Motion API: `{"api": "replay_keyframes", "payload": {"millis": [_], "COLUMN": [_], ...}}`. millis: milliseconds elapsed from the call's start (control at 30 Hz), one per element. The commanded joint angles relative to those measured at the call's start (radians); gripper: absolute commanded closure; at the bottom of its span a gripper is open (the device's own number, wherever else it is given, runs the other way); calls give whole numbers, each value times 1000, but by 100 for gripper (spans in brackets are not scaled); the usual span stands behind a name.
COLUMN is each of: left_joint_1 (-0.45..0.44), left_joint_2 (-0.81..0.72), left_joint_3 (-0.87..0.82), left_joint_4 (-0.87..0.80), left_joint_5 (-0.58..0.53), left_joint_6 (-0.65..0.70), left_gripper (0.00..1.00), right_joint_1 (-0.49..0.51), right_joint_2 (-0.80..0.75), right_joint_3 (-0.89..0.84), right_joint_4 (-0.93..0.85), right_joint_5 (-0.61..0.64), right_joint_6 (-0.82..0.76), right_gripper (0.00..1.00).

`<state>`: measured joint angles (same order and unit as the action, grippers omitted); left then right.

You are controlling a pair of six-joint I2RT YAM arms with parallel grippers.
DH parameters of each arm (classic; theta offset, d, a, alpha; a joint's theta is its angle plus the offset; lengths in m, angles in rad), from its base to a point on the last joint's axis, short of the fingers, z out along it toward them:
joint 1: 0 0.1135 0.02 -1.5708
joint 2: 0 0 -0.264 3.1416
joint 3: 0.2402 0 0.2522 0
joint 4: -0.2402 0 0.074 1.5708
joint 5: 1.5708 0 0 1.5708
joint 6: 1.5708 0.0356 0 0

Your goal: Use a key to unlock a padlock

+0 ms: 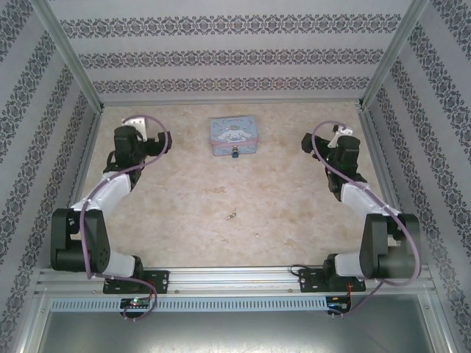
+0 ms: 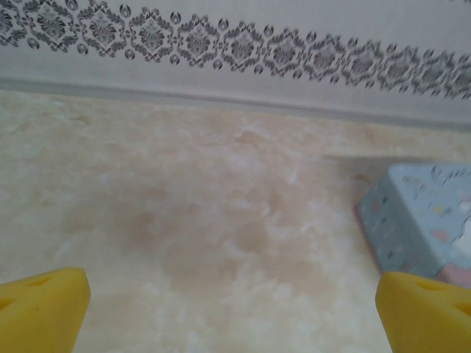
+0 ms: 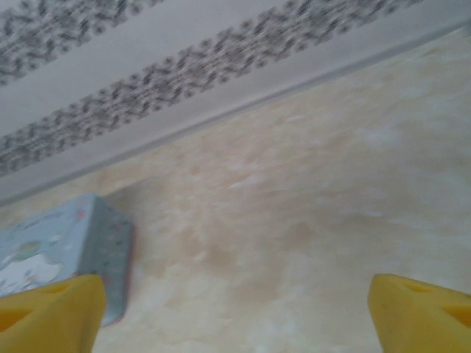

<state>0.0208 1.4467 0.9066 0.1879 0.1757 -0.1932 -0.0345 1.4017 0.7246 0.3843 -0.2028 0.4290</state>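
Yellow-tipped left gripper (image 2: 235,323) and right gripper (image 3: 235,316), both wide open, nothing gripped
Bare marbled counter (image 1: 184,198) is seen beneath each; between them the pale blue tin (image 1: 221,132) is shut, its contents hidden, with the padlock (image 1: 235,154) at its near edge, touching or just beside it, and the key (image 1: 231,216) well apart, nearer the bases. The key would best be pinched flat by its head, the padlock steadied by the other gripper

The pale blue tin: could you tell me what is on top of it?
The padlock sits at the near edge of the tin, whether on or against it is unclear. The lid covers whatever is inside.
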Motion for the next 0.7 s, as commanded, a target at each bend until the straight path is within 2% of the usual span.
{"api": "replay_keyframes", "payload": {"millis": [0,167,400,667], "left_joint_1": [-4,-26,-102,-172], "left_joint_2": [88,264,485,648], "left_joint_3": [138,333,536,657], "left_joint_4": [-213,-296,-312,-268], "left_joint_5": [63,203,311,336], "left_joint_6": [-195,-334,-444,-533], "left_gripper": [0,0,0,0], "right_joint_1": [18,65,161,232], "right_joint_2": [108,330,534,655], "right_joint_3": [122,324,526,625], "right_joint_4": [-55,-77,-81,-79], "right_joint_5": [-253,-389,-381,-322], "right_joint_6": [169,365,503,554], "right_gripper": [18,31,35,36]}}
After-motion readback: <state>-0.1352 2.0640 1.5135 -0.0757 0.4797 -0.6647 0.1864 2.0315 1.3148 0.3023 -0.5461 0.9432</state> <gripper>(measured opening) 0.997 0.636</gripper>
